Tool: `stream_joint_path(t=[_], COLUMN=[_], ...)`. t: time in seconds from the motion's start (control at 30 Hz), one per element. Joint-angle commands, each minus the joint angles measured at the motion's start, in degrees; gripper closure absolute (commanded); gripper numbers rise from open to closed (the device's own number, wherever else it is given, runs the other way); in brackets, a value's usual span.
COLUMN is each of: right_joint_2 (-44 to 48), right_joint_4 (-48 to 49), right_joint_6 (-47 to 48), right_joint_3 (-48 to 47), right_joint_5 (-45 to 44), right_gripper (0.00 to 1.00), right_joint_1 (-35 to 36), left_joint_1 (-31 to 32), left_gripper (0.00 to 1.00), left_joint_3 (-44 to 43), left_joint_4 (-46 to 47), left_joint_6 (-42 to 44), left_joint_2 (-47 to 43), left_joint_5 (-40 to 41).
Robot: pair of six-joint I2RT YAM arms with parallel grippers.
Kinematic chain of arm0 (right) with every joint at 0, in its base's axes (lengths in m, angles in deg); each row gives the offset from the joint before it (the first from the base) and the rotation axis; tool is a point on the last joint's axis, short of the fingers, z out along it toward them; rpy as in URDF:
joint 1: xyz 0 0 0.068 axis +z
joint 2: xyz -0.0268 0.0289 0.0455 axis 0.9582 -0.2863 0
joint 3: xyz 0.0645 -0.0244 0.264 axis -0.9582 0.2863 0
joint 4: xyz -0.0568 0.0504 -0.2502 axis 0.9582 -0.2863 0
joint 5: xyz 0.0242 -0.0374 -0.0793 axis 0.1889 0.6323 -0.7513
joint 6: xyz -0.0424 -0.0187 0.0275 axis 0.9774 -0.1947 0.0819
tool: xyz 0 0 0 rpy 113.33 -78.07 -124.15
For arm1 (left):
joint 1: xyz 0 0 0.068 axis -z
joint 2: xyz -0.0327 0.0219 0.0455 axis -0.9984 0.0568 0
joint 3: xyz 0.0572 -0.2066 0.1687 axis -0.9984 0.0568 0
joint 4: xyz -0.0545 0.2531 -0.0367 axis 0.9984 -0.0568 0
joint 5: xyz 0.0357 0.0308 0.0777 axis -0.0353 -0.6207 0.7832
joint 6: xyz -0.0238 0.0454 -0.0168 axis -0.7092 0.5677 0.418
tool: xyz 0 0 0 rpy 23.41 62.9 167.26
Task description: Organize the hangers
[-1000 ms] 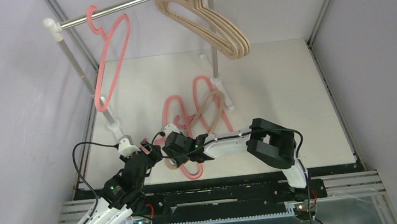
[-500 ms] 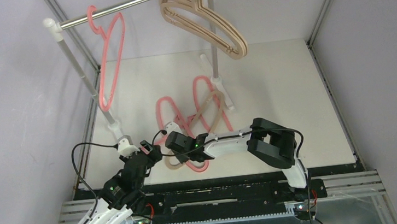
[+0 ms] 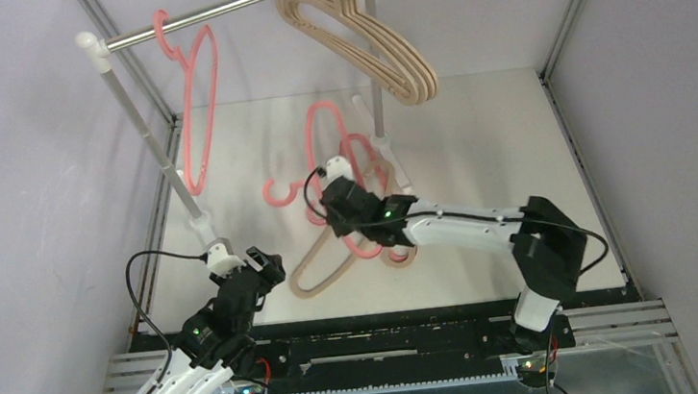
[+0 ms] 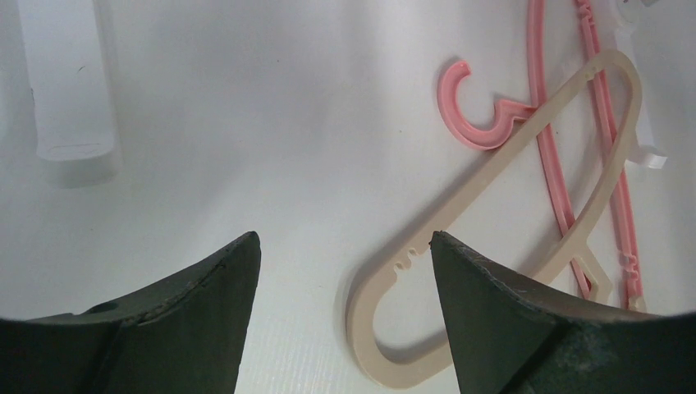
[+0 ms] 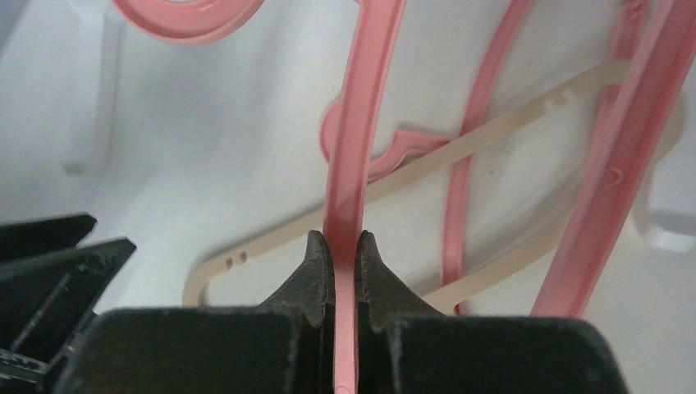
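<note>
as right jaws clamp pink hanger [image 5: 358,148], aloft

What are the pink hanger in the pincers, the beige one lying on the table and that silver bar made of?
Pink hanger: apparently moulded plastic, smooth and slightly glossy, with rounded cast edges. Beige hanger: likely the same kind of plastic, more matte, with small moulded notches. Rail: looks like metal tubing, silver with a bright sheen.

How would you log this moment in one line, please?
right gripper: shut on pink hanger | left gripper: open, empty | beige hanger: lying on table
</note>
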Motion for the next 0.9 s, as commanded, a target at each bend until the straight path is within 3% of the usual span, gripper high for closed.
stream_joint_path(t=[0.0,0.2,0.43,0.73,0.87], right_joint_2=[4.9,7.1,6.3,3.1,-0.4], right_joint_4=[4.8,11.8,13.7,13.8,16.8], right_joint_6=[-0.1,-5.0,-8.5,-7.9,-10.6], right_joint_3=[1.1,1.0,-5.2,-19.4,-23.3], right_joint_5=[7.3,24.3,33.1,26.0,27.1], right_gripper=[1.00,1.00,1.00,1.00,1.00], right_joint_1=[-6.0,-11.5,-10.6,-7.2,-8.5], left_joint_1=[0.1,0.1,0.1,0.1,0.1], left_gripper=[0.20,0.20,0.20,0.20,0.20], left_joint_3=[-2.1,-2.1,-2.0,-1.4,-0.7], left_joint_4=[1.2,1.8,3.4,4.4,4.7], left_joint_6=[1.5,1.7,2.1,2.3,2.3], left_joint_2=[0.1,1.0,1.9,2.1,0.8], left_joint_5=[1.1,1.0,0.5,-0.7,-1.1])
